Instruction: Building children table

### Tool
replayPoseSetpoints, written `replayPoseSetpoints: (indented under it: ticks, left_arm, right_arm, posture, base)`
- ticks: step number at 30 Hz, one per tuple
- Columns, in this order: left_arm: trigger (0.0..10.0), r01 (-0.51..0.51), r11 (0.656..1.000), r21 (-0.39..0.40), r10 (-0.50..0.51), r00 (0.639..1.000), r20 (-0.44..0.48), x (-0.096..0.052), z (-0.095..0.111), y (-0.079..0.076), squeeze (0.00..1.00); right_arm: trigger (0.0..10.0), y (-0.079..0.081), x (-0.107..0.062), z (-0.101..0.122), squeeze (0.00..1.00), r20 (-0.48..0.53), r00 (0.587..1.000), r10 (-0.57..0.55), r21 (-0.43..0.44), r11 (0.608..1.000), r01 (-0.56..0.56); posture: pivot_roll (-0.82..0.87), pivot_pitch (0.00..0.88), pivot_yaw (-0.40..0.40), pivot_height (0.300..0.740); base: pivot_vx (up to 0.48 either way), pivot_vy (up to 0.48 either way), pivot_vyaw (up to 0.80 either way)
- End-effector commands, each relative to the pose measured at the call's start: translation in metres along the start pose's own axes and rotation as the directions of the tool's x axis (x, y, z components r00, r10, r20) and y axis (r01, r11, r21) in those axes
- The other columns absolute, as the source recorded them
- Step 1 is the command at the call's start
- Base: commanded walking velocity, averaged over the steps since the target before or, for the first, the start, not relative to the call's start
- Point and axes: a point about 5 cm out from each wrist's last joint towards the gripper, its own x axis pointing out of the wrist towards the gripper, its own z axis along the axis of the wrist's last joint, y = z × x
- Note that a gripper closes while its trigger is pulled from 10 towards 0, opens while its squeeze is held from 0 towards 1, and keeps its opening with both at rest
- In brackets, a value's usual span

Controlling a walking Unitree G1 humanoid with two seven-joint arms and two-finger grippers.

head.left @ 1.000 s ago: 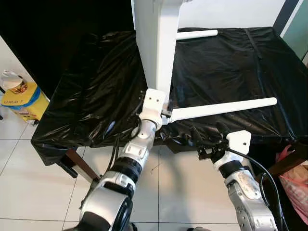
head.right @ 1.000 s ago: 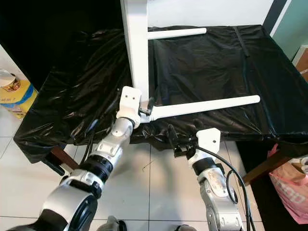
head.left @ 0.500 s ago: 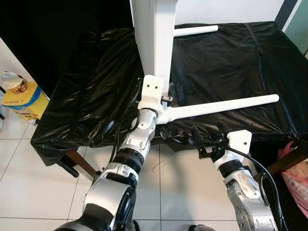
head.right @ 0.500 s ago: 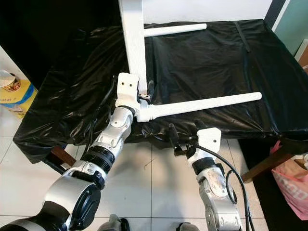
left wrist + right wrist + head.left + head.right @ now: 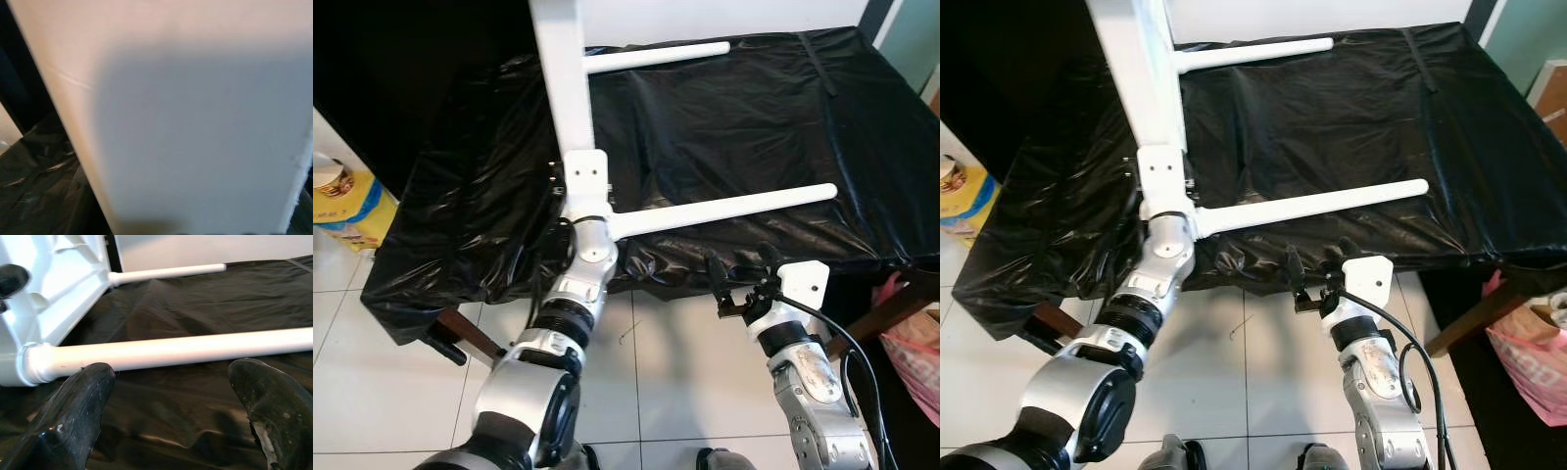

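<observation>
Black plastic sheeting (image 5: 744, 127) covers the work surface before us, wrinkled and glossy, hanging over its near edge; beyond the far edge runs a pale wall, and below lies a white tiled floor (image 5: 372, 392) with a yellow container (image 5: 347, 206) at the left.

On that sheet we have the white tabletop (image 5: 558, 78) standing on its edge, tilted, with two white legs already fitted into it. The near leg (image 5: 724, 208) reaches out to the right across the sheet, and the far leg (image 5: 656, 56) lies parallel to it near the wall. Our left gripper (image 5: 585, 191) is pressed against the panel's near corner, just where the near leg joins. We cannot tell how its fingers stand, since the left wrist view is close up against white panel (image 5: 195, 122) and they are hidden behind the corner in the eye views.

Our right gripper (image 5: 741, 282) hovers off the near edge of the sheet, below the near leg, its fingers (image 5: 73, 416) spread wide and holding nothing; the leg crosses between them in the wrist view, but well beyond.

We judge the step in hand to be steadying or turning the part-built table (two legs seated, others presumably to come). The next move calls for a firm hold on the panel so it does not tip, while the right gripper takes a leg to support it.
</observation>
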Motion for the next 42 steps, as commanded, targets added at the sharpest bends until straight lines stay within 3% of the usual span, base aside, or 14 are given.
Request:
replayPoseSetpoints:
  ticks: [1,7,12,13,15,16,19,23,25,26,31,32,38,42]
  left_arm:
    - [0.0,-0.195,0.980,0.045,0.194,0.980,0.033,0.008,-0.002,0.040,0.00]
    - [0.0,-0.245,0.966,0.083,0.235,0.965,0.114,0.011,0.005,0.060,0.00]
    - [0.0,-0.087,0.995,0.045,0.079,0.985,0.156,0.013,0.010,0.065,0.00]
    - [2.4,0.071,0.997,0.030,-0.075,0.979,0.192,0.009,0.012,0.061,0.00]
    - [2.4,0.103,0.994,0.030,-0.107,0.974,0.199,0.008,0.013,0.060,0.00]
    - [10.0,0.187,0.982,0.014,-0.186,0.968,0.170,0.006,0.010,0.056,0.00]
    - [10.0,0.398,0.917,0.021,-0.394,0.900,0.185,-0.006,0.009,0.052,0.00]
    - [10.0,0.527,0.846,0.083,-0.533,0.831,0.160,-0.018,0.005,0.064,0.00]
    - [10.0,0.529,0.845,0.082,-0.535,0.830,0.157,-0.018,0.005,0.064,0.00]
    - [10.0,0.531,0.843,0.089,-0.538,0.827,0.163,-0.019,0.006,0.067,1.00]
    - [10.0,0.536,0.831,0.148,-0.555,0.817,0.154,-0.020,0.005,0.073,1.00]
    - [10.0,0.540,0.826,0.163,-0.562,0.814,0.146,-0.021,0.005,0.073,0.00]
    - [10.0,0.526,0.816,0.238,-0.562,0.819,0.116,-0.023,0.008,0.087,0.00]
    - [10.0,0.578,0.761,0.295,-0.613,0.790,0.031,-0.033,0.004,0.099,0.00]
  right_arm:
    - [10.0,-0.001,-0.002,-0.003,0.00,-0.023,1.000,-0.003,0.000,1.000,0.003]
    - [10.0,0.000,0.001,-0.003,0.00,-0.028,1.000,0.011,0.000,1.000,-0.011]
    - [10.0,0.000,0.003,-0.004,0.00,-0.032,0.999,0.032,-0.001,0.999,-0.032]
    - [10.0,0.000,0.004,-0.005,0.00,-0.034,0.999,0.037,-0.001,0.999,-0.037]
    - [10.0,0.000,0.005,-0.005,0.00,-0.034,0.999,0.037,-0.001,0.999,-0.037]
    - [10.0,0.000,0.005,-0.005,0.00,-0.035,0.999,0.040,-0.002,0.999,-0.040]
    - [10.0,0.002,0.006,-0.006,0.00,-0.038,0.998,0.057,0.000,0.998,-0.057]
    - [10.0,0.004,0.007,-0.008,0.00,-0.045,0.996,0.077,0.007,0.997,-0.077]
    - [10.0,0.004,0.007,-0.008,0.00,-0.046,0.996,0.078,0.007,0.997,-0.078]
    - [10.0,0.004,0.008,-0.008,0.00,-0.047,0.996,0.082,0.008,0.997,-0.082]
    - [10.0,0.005,0.010,-0.010,0.00,-0.048,0.994,0.096,0.009,0.995,-0.096]
    - [10.0,0.005,0.011,-0.010,0.00,-0.048,0.994,0.099,0.009,0.995,-0.099]
    - [10.0,0.003,0.011,-0.009,0.00,-0.048,0.992,0.113,0.001,0.994,-0.113]
    - [10.0,0.001,0.011,-0.010,0.00,-0.055,0.990,0.128,-0.009,0.992,-0.129]
  posture:
    - [-0.11,0.153,0.060,0.740]
    - [-0.10,0.148,0.042,0.740]
    - [-0.08,0.143,0.028,0.740]
    - [-0.07,0.142,0.023,0.740]
    - [-0.07,0.142,0.023,0.740]
    - [-0.06,0.141,0.017,0.740]
    - [-0.05,0.138,0.008,0.740]
    - [-0.03,0.135,0.000,0.740]
    - [-0.03,0.135,0.000,0.740]
    - [-0.03,0.132,-0.005,0.740]
    - [-0.02,0.127,-0.012,0.740]
    - [-0.02,0.126,-0.014,0.740]
    - [-0.02,0.130,-0.015,0.740]
    - [-0.02,0.136,-0.022,0.740]
  base:
    - [0.000,0.000,0.00]
    - [0.000,0.000,0.00]
    - [0.000,0.000,0.00]
    - [0.000,0.000,0.00]
    - [0.000,0.000,0.00]
    - [0.000,0.000,0.00]
    - [0.000,0.000,0.00]
    - [0.000,0.000,0.00]
    - [0.000,0.000,0.00]
    - [0.000,0.000,0.00]
    - [0.000,0.000,0.00]
    - [0.000,0.000,0.00]
    - [0.000,0.000,0.00]
    - [0.000,0.000,0.00]
